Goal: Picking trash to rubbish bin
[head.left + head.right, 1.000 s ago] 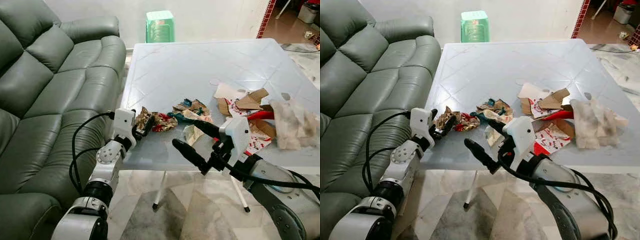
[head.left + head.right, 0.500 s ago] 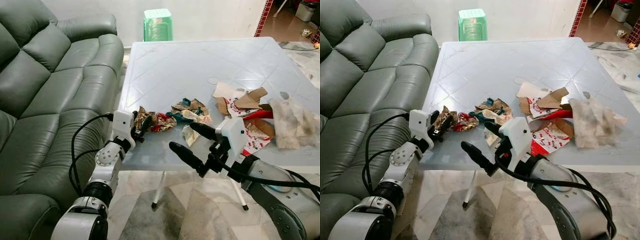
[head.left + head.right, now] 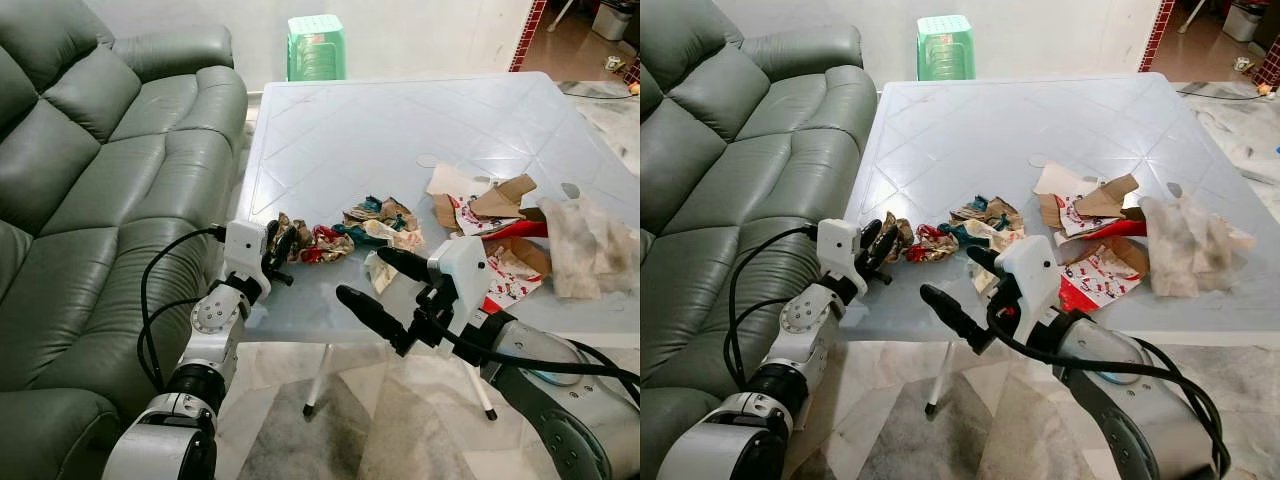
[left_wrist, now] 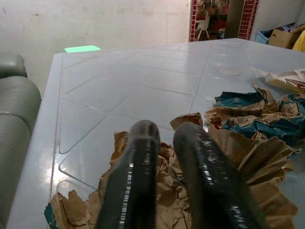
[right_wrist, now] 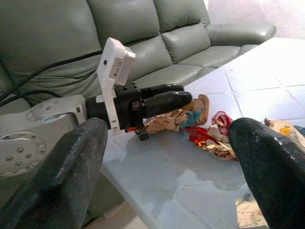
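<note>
Brown crumpled paper wrapper [image 3: 285,236], one piece, lying at the near left corner of the pale blue surface [image 3: 400,120], just beside the edge facing the green sofa [image 3: 90,180].

Handling, as judged: very light, soft, creased all over, likely to give and spring back under pressure; not fragile, not slippery. Best hold appears to be across the raised bunched folds in the middle, not the thin torn edge.

Left claw [image 3: 279,247] is resting over this wrapper, its two black fingers [image 4: 133,176] sitting narrow, nearly together, pressing into the paper folds; whether they are truly gripping a fold cannot be told.

Right claw [image 3: 375,290] is hovering at the near edge of the surface, fingers spread wide, holding nothing.

Adjoining lots: red foil scrap [image 3: 322,245] just beside the wrapper; teal and brown wrappers [image 3: 378,215] further in; torn cardboard with red-and-white printed paper [image 3: 490,215] and a crumpled tissue [image 3: 590,245] toward the right side.

Markings: printing on the red-and-white paper is showing but too small to read; no brand legible on the wrapper.

Green plastic stool [image 3: 316,46] is standing beyond the far edge. No bin identified.
</note>
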Robot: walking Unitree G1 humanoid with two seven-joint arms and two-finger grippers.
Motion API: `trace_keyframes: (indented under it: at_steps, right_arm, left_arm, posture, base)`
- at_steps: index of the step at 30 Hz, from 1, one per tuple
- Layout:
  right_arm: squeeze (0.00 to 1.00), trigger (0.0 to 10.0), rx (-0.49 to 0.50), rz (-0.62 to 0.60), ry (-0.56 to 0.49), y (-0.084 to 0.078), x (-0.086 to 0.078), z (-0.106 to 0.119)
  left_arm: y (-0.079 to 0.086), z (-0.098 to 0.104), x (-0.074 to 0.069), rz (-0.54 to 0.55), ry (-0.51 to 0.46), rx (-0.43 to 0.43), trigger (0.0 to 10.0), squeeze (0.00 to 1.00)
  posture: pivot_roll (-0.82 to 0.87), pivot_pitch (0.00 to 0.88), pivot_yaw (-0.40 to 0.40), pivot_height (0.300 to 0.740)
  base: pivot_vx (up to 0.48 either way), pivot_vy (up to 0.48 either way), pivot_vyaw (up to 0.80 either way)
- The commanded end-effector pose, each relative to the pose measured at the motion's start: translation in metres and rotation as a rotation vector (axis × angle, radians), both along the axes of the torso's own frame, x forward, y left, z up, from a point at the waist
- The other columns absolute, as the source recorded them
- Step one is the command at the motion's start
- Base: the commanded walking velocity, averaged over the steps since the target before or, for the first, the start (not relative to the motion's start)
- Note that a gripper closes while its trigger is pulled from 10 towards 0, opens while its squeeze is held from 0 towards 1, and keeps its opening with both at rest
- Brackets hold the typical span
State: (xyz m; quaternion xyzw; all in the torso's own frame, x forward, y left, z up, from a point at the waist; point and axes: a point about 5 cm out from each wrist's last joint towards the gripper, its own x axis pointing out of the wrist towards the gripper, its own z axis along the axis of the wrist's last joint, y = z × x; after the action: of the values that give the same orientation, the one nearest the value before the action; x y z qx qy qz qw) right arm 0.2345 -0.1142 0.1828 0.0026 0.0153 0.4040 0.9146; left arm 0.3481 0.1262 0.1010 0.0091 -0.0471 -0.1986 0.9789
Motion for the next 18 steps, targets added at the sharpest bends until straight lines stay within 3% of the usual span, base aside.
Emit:
trace_keyframes:
  at_steps: [1,9,14,18]
  right_arm:
    - [0.00,10.0,-0.002,0.005,-0.029,0.003,0.000,0.005]
    - [0.00,10.0,-0.001,-0.019,-0.043,0.003,0.004,0.006]
    - [0.00,10.0,0.000,-0.021,-0.045,0.003,0.005,0.006]
    - [0.00,10.0,0.000,-0.044,-0.060,0.003,0.008,0.007]
  left_arm:
    - [0.000,0.002,0.001,0.011,-0.016,0.012,0.0,0.00]
    - [0.000,0.029,0.004,0.121,-0.227,0.085,0.0,0.00]
    - [0.001,0.034,0.004,0.134,-0.256,0.092,0.0,0.00]
    - [0.004,0.066,0.006,0.223,-0.432,0.077,0.0,0.00]
  posture:
    - [-0.22,0.077,0.026,0.740]
    - [-0.21,0.072,0.027,0.740]
    - [-0.21,0.072,0.028,0.740]
    - [-0.20,0.065,0.031,0.740]
  base:
    - [0.000,0.000,0.00]
    - [0.000,0.000,0.00]
    - [0.000,0.000,0.00]
    - [0.000,0.000,0.00]
